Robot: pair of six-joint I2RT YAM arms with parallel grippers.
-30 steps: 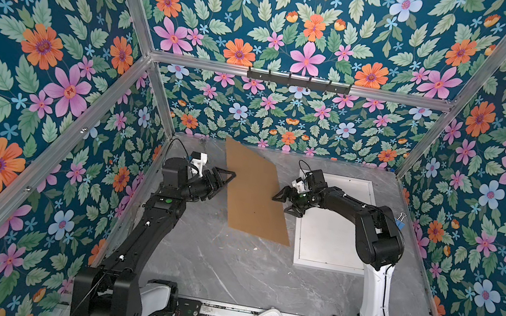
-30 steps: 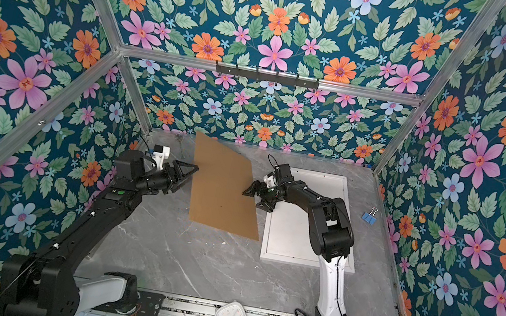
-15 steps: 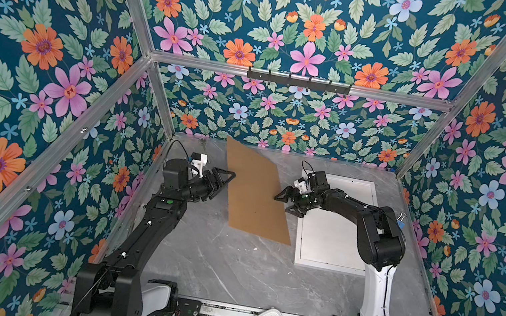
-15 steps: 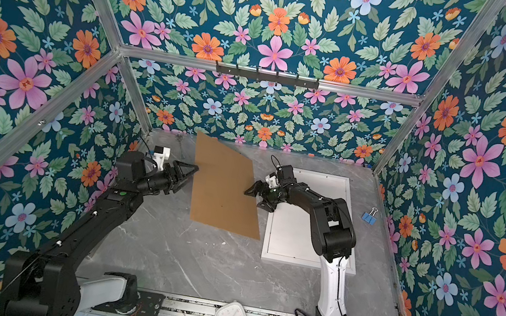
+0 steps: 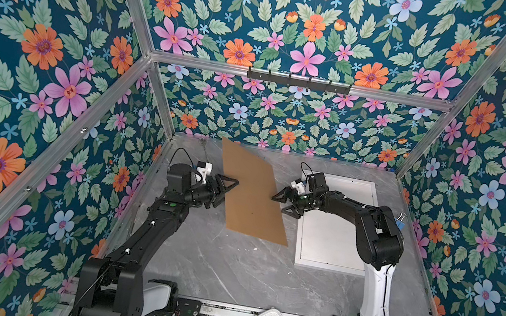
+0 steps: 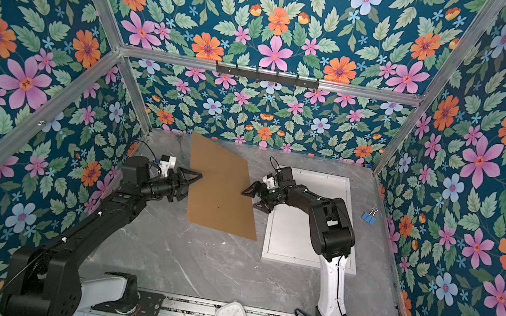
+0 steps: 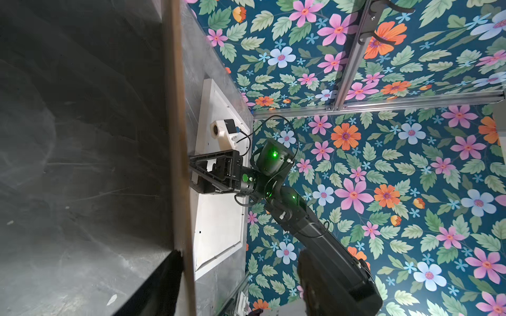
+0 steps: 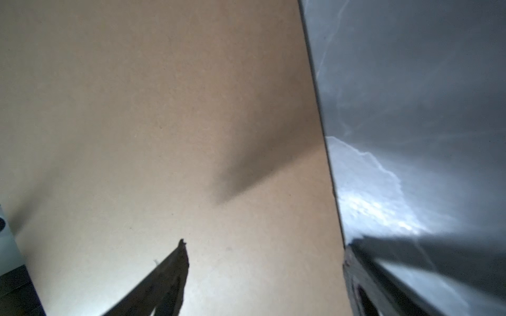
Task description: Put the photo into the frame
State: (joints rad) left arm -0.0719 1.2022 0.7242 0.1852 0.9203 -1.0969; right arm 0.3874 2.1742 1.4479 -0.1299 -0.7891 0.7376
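Between the two grippers, in both top views, the brown board (image 5: 254,201) stands tilted, right edge low and left edge raised. Left of the board, the left gripper (image 5: 227,193) has its jaws apart astride the left edge. Right of the board, the right gripper (image 5: 277,204) gapes wide at the right edge and clamps nothing. The frame (image 5: 327,266) lies flat just right of the board, long axis near-to-far, beneath the right arm's folded elbow; that arm is judged the nearer. A white panel (image 5: 325,238) fills the frame. The photo's red face shows nowhere, and whether the panel is its back cannot be told. The left arm reaches long and high from its base.

Left wrist view: the board (image 7: 178,136) appears edge-on, with the frame (image 7: 204,101) and right gripper (image 7: 191,176) beyond it.

Right wrist view: one finger (image 8: 169,279) crosses the board's face; its mate lies past the edge, over the table (image 8: 410,82). Judged next: the board must either clear or cover the frame.
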